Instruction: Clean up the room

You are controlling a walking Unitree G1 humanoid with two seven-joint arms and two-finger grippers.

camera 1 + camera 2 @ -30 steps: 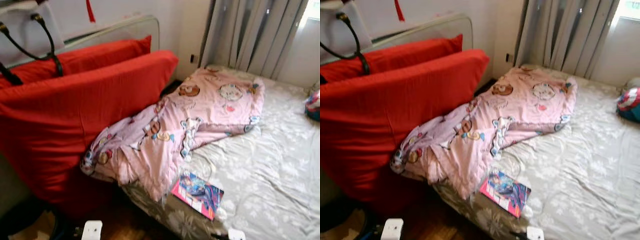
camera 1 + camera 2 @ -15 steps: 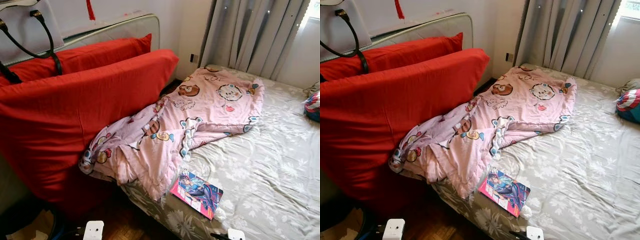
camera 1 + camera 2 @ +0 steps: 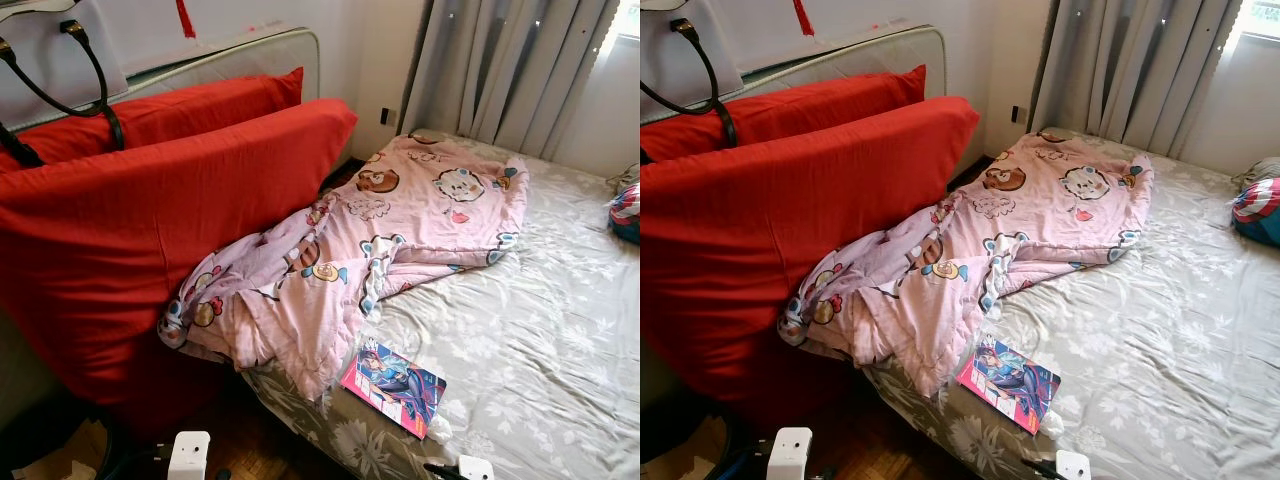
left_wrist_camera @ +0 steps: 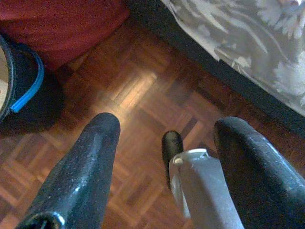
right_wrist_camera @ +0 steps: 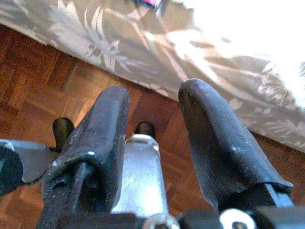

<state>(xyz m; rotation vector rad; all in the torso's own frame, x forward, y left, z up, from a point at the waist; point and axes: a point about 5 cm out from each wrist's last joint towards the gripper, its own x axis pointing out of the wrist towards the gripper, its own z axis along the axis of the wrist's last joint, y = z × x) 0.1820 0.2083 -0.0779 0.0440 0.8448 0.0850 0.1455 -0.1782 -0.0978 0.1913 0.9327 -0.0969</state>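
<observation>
My left gripper (image 4: 162, 157) and right gripper (image 5: 155, 124) hang open and empty, and the comic book (image 3: 393, 388) at 6 o'clock on the bed (image 3: 540, 330) edge may slide off if nudged.

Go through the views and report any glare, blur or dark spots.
Eye views: sharp, with the window glaring beyond the curtains. Right wrist view: bedsheet washed out white by sun, right gripper fingers blurred from closeness. Left wrist view: left gripper soft, a bright patch on the wooden floor.
</observation>
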